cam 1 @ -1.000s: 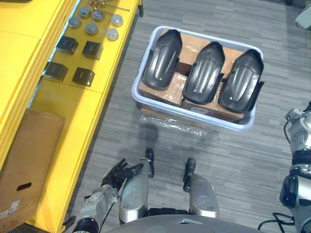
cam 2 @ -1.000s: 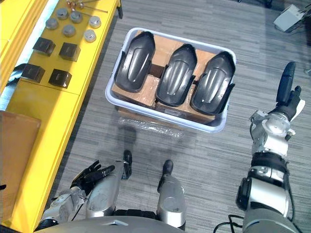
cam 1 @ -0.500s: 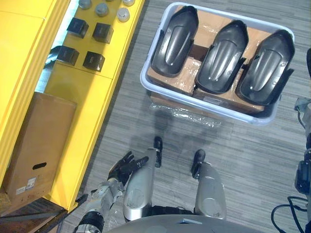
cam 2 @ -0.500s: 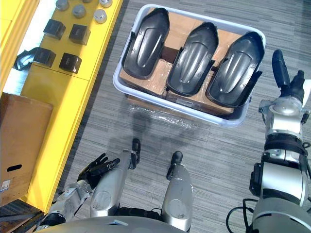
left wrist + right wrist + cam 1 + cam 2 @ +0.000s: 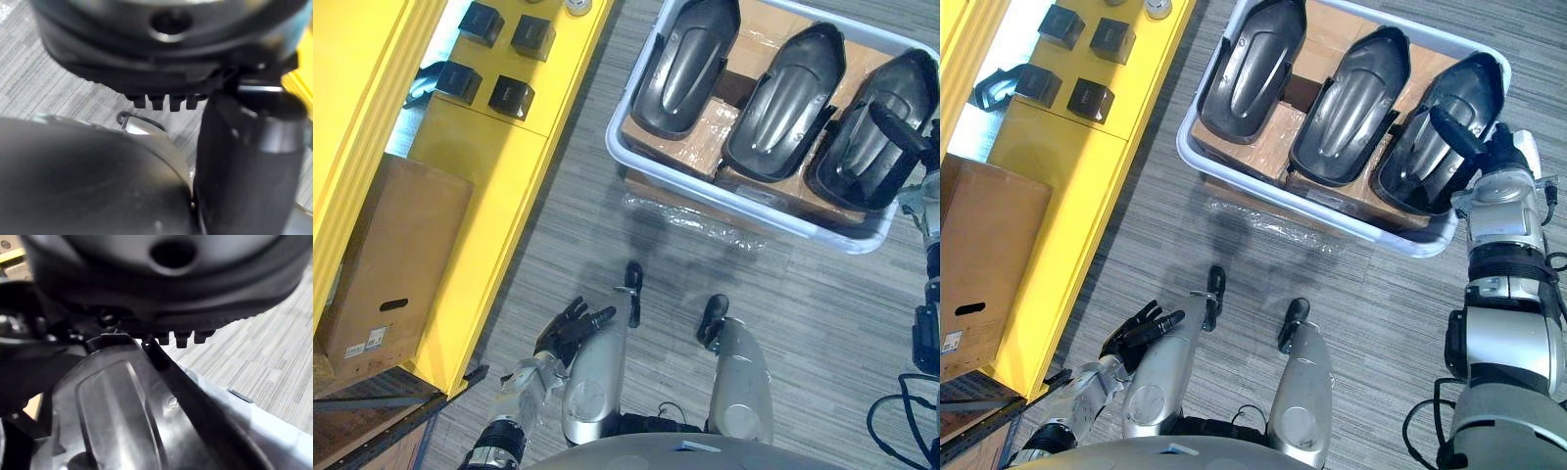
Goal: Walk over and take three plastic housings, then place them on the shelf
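The robot's right hand (image 5: pixel 1491 157), fingers straight and unclenched, reaches over the rightmost of three plastic housings (image 5: pixel 1344 103) lying side by side in a pale bin (image 5: pixel 1283 201); whether it touches cannot be told. The left hand (image 5: pixel 1141 328) hangs spread, well short of the bin. The yellow shelf (image 5: pixel 1067 147) runs along the bin's left. The first pick-up appears to be starting; next, the fingers must close round that housing's edge.

Both head eyes were aimed steeply down from slightly offset spots; the tub (image 5: pixel 783 223) at one o'clock and the yellow shelf (image 5: pixel 480 196) at ten o'clock were shared. The right wrist view was held very close to a housing (image 5: pixel 112 416), the left near the robot's own thigh.
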Robot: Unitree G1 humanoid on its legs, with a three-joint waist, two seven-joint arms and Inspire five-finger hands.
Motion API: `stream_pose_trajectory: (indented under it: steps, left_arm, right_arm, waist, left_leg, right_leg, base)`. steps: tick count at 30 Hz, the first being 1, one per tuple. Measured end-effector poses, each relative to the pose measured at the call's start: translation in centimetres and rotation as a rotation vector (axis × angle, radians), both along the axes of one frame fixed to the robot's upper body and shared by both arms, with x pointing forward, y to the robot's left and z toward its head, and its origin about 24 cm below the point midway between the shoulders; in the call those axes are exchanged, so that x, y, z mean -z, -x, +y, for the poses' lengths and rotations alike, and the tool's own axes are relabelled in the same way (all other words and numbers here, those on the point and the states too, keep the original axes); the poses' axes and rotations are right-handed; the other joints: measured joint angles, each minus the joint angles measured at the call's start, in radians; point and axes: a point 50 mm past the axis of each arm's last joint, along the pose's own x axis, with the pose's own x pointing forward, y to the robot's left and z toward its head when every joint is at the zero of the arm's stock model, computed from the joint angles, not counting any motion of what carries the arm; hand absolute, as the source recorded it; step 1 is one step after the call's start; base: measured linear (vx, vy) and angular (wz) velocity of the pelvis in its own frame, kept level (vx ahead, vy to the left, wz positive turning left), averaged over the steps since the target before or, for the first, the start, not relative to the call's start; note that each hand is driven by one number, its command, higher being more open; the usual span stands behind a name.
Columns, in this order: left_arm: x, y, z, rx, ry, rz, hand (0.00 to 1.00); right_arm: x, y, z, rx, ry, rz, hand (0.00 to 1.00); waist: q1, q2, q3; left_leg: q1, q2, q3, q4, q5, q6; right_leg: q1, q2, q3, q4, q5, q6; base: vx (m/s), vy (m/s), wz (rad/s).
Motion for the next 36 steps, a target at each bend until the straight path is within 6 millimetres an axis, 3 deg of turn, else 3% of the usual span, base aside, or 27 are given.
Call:
stream_pose_trajectory:
  steps: [13,14,24,29,36]
  left_arm:
    - [-0.2,-0.2,-0.2,0.007,0.01,-0.003,1.0]
    - [-0.2,-0.2,-0.2,0.007,0.011,-0.002,1.0]
    - [0.0,-0.1,-0.1,-0.01,0.023,0.008,1.0]
    - [0.1,0.2,0.2,-0.011,0.014,0.021,1.0]
    - [0.2,0.2,0.3,-0.028,0.001,0.028,1.0]
  right_arm:
    - [0.8,1.2,-1.6,0.039,0.008,0.203,1.0]
    - [1.0,1.3,-1.7,0.043,0.005,0.216,0.0]
    - [0.9,2.3,-2.8,0.128,0.021,0.236,0.0]
    - [3.1,2.0,-2.1,0.103,-0.033,0.273,0.0]
    - [4.8,1.9,-1.4,0.119,-0.017,0.29,0.0]
  waist:
    - [0.02,0.0,0.0]
    - [0.02,-0.001,0.0]
    - [0.021,-0.008,-0.002]
    - [0.019,-0.041,-0.026]
    - [0.023,-0.046,-0.03]
  left_leg:
    - [-0.009,-0.003,-0.015,-0.021,0.02,-0.004]
    - [-0.006,-0.004,-0.015,-0.028,0.024,-0.004]
    - [0.009,-0.002,-0.008,-0.05,0.04,-0.008]
    - [0.024,0.001,0.001,-0.066,0.045,-0.01]
    - [0.038,0.003,0.0,-0.067,0.046,-0.01]
  right_leg:
    - [-0.003,-0.003,-0.023,0.001,-0.001,-0.002]
    - [-0.003,-0.005,-0.024,0.0,-0.001,-0.003]
    - [-0.001,-0.007,-0.023,0.0,-0.002,-0.005]
    - [0.003,-0.004,-0.016,-0.01,-0.002,-0.005]
    - [0.027,-0.002,-0.024,-0.021,-0.001,-0.004]
  base:
    - [0.0,-0.008,0.05]
    - [0.01,-0.011,0.04]
    - [0.0,0.0,0.0]
    - [0.01,-0.006,-0.05]
    - [0.0,0.005,0.01]
